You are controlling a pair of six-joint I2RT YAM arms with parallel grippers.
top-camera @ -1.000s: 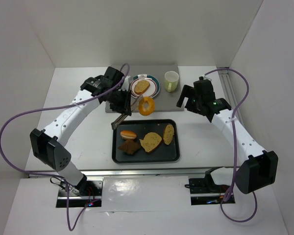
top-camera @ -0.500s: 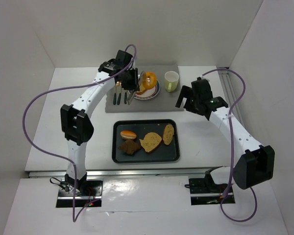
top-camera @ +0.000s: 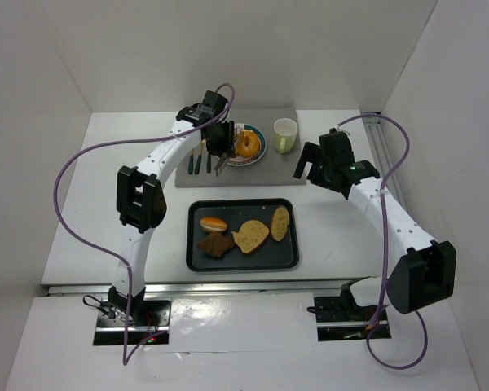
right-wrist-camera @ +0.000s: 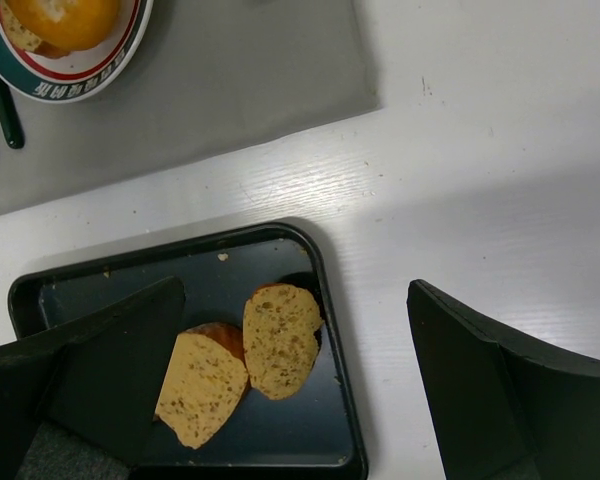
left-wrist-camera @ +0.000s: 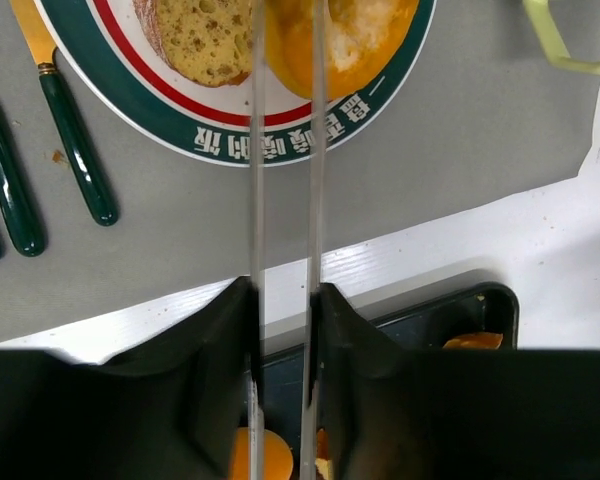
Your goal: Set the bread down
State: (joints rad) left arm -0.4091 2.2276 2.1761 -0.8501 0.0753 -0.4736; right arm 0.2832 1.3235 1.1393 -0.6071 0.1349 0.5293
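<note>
Left end effector (left-wrist-camera: 287, 40): two thin metal blades, close and parallel, astride the wall of the ring-shaped bread (left-wrist-camera: 365, 35). One blade appears to pass through the hole, the other outside it. The grasp is being let go, not clenched.

Ring-shaped bread: orange, lying on the plate (left-wrist-camera: 280, 140), on its 3 o'clock half, touching a bread slice (left-wrist-camera: 205, 35) at its own 9 o'clock.

Plate: green-and-red rim, set on a grey mat (top-camera: 269, 173) at 12 o'clock from the black tray (top-camera: 242, 265). Mug (top-camera: 284, 134) at its 3 o'clock, green-handled cutlery (left-wrist-camera: 75, 170) at its 9 o'clock.

Right end effector (right-wrist-camera: 295, 300): spread wide, empty, over the table (top-camera: 130, 179) by the tray's 1 o'clock corner. It looks to have no part in this step.

Step in hand, by my reckoning: the release.

Handling notes:
- Part the blades only a little, so the inner one does not shove the ring from inside the hole.
- Lift straight up until the tips are clear of the hole before any sideways travel. A hooked ring could drag over the rim or push the slice.
- Go slowly, since soft crumb may cling to the metal.
</note>
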